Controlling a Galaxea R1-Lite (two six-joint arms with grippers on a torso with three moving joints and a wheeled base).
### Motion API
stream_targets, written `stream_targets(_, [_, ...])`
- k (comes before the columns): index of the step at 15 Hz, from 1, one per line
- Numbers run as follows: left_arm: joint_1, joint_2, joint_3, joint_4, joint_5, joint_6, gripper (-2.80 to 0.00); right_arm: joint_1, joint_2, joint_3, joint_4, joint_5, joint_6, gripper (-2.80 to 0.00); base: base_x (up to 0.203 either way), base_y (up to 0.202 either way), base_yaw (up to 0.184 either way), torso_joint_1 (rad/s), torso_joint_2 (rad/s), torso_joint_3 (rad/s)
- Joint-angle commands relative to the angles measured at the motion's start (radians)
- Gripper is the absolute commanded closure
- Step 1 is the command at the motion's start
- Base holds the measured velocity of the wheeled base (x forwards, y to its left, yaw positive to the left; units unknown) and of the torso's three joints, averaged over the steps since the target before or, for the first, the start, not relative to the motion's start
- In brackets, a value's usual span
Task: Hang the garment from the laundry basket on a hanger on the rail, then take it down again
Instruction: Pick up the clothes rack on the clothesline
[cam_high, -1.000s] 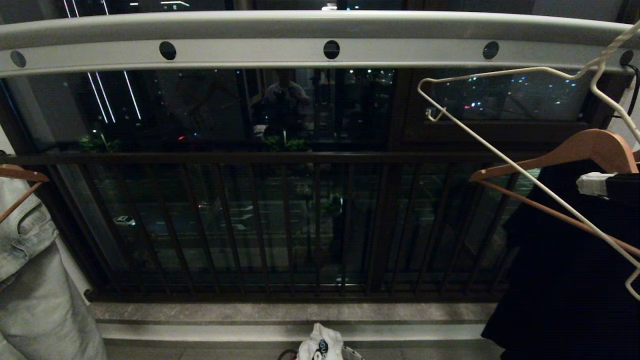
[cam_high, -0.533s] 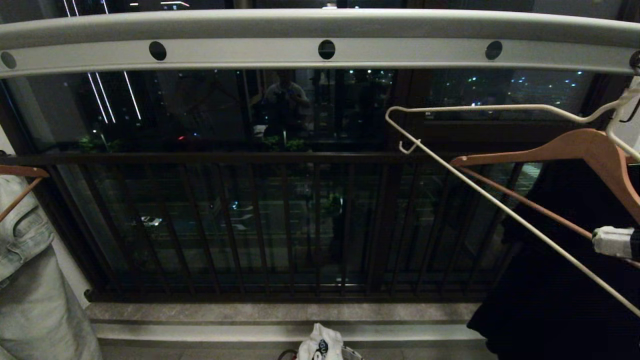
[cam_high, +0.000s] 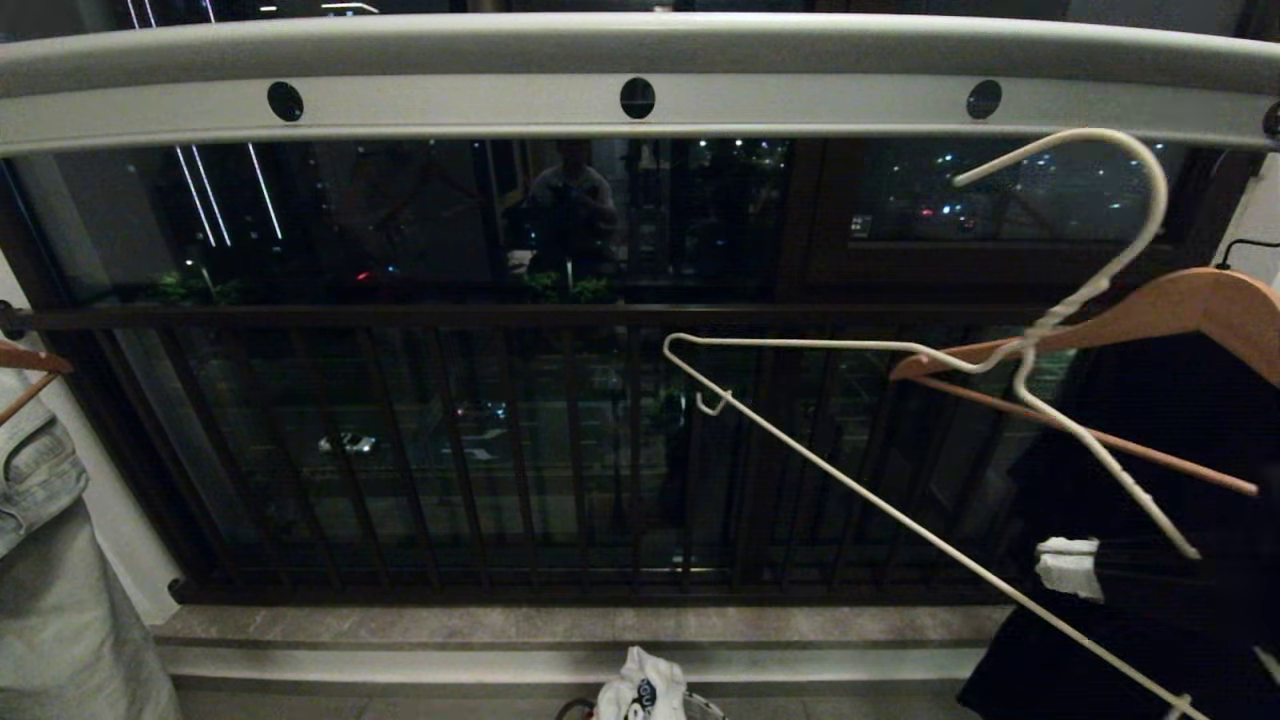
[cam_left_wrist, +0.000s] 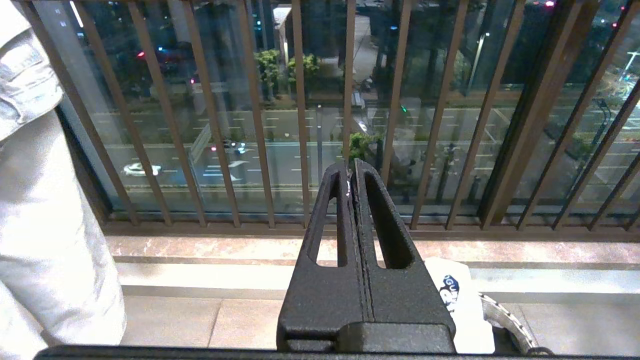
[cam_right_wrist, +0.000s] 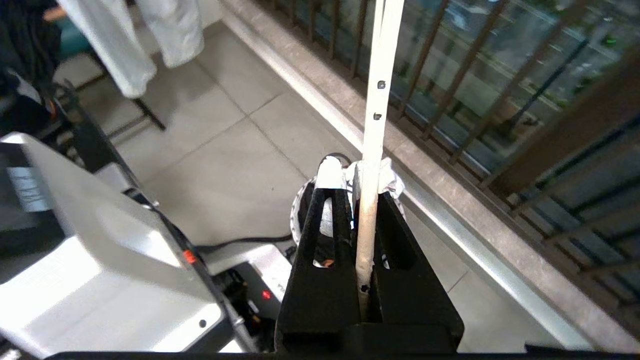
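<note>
Right wrist view shows the right gripper (cam_right_wrist: 356, 200) clamped on one thin arm of the hanger (cam_right_wrist: 376, 100), the wire running straight out past the fingertips along their own line. Just beyond and below those fingertips sits the laundry basket (cam_right_wrist: 298, 212) with the garment (cam_right_wrist: 387, 177) bunched in it, so the shirt lies ahead of and under the held wire, nearer this arm's work than the other's. In the head view the hanger (cam_high: 900, 520) hangs free of the rail (cam_high: 640, 60), its hook curling up just under the bar, its bottom wire slanting down toward the gripper. The left gripper (cam_left_wrist: 351, 175) is pressed shut and empty, pointing at the balcony bars, basket beside it.
</note>
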Motion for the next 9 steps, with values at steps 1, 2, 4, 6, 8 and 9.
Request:
stream_targets(1, [0.000, 0.000, 0.015, -0.001, 0.001, 0.000, 0.00, 0.000, 0.127, 0.006, -0.037, 0.032, -0.034, 0.00, 0.000, 0.000, 0.000, 0.000, 0.00, 0.000])
stream_targets(2, [0.000, 0.000, 0.015, -0.001, 0.001, 0.000, 0.00, 0.000, 0.153, 0.005, -0.044, 0.060, -0.073, 0.00, 0.000, 0.000, 0.000, 0.000, 0.00, 0.000])
stream_targets(4, [0.000, 0.000, 0.015, -0.001, 0.001, 0.000, 0.00, 0.000, 0.195, 0.006, -0.046, 0.097, -0.136, 0.00, 0.000, 0.000, 0.000, 0.000, 0.00, 0.000])
stream_targets(6, [0.000, 0.000, 0.015, -0.001, 0.001, 0.000, 0.00, 0.000, 0.239, 0.007, -0.046, 0.175, -0.221, 0.00, 0.000, 0.000, 0.000, 0.000, 0.00, 0.000])
stream_targets(8, [0.000, 0.000, 0.015, -0.001, 0.001, 0.000, 0.00, 0.002, 0.279, 0.000, -0.049, 0.275, -0.276, 0.00, 0.000, 0.000, 0.000, 0.000, 0.00, 0.000])
stream_targets(9, [0.000, 0.000, 0.015, -0.001, -0.001, 0.000, 0.00, 0.004, 0.297, -0.014, -0.054, 0.317, -0.281, 0.00, 0.000, 0.000, 0.000, 0.000, 0.00, 0.000])
